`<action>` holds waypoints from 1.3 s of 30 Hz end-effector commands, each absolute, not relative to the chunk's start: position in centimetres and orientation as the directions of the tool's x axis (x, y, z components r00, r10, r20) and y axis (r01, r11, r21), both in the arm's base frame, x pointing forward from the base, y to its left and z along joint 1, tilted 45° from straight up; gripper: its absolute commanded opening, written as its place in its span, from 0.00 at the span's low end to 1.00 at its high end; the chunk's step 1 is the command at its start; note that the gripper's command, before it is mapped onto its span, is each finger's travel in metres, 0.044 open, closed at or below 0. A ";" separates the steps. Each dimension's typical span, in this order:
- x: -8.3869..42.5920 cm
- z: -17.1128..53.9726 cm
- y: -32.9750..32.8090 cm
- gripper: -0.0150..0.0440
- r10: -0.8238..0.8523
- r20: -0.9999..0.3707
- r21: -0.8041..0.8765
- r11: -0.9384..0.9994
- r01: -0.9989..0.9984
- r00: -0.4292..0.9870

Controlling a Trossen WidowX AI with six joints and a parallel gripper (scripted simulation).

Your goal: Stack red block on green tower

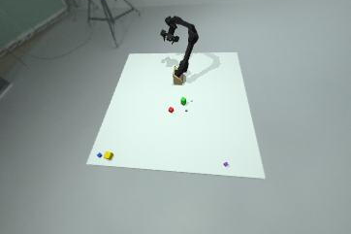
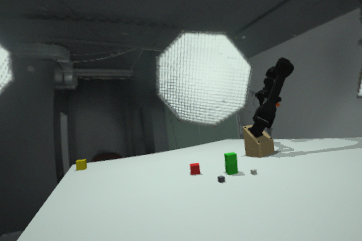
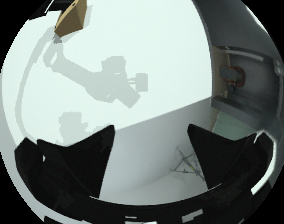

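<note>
The white mat (image 1: 145, 130) fills the middle of the top view, lying on a grey floor (image 1: 301, 67). On its far half stands a tan wedge-shaped base (image 1: 178, 78), from which the black arm (image 1: 186, 54) rises steeply, bends at a high elbow, and reaches back away from the blocks. The gripper (image 1: 169, 37) hangs raised well above the mat edge, far from every block. In the wrist view the two dark fingers stand wide apart with nothing between them; the arm's shadow (image 3: 106, 86) falls on the mat below.

In the exterior view an octagonal studio light (image 2: 202, 79) glows behind the scene, left of the arm.

The green tower (image 1: 183, 100) stands upright near the mat centre, in front of the base. The red block (image 1: 171, 110) rests on the mat just beside the tower, to its near left in the top view, apart from it and not touching.

A yellow block (image 1: 108, 155) lies at the near left corner, with a smaller blue block (image 1: 99, 154) just beside it. A purple block (image 1: 226, 164) lies near the near right corner, well apart from the others.

Two tiny cubes sit close to the tower: a dark one (image 2: 221, 179) and a pale grey one (image 2: 253, 172), both apart from it. Neither lies between red block and tower.
</note>
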State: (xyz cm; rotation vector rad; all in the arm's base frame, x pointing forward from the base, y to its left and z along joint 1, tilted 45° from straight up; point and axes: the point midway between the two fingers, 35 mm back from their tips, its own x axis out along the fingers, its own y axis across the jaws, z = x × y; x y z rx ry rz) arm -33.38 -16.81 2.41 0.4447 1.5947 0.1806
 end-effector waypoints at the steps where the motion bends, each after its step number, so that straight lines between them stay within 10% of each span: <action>1: -33.3 2.4 -17.0 0.98 0.386 -0.922 0.378 0.910 0.172 -0.017; 39: -2.7 0.2 -34.5 1.00 0.250 -0.964 0.264 0.939 0.221 0.088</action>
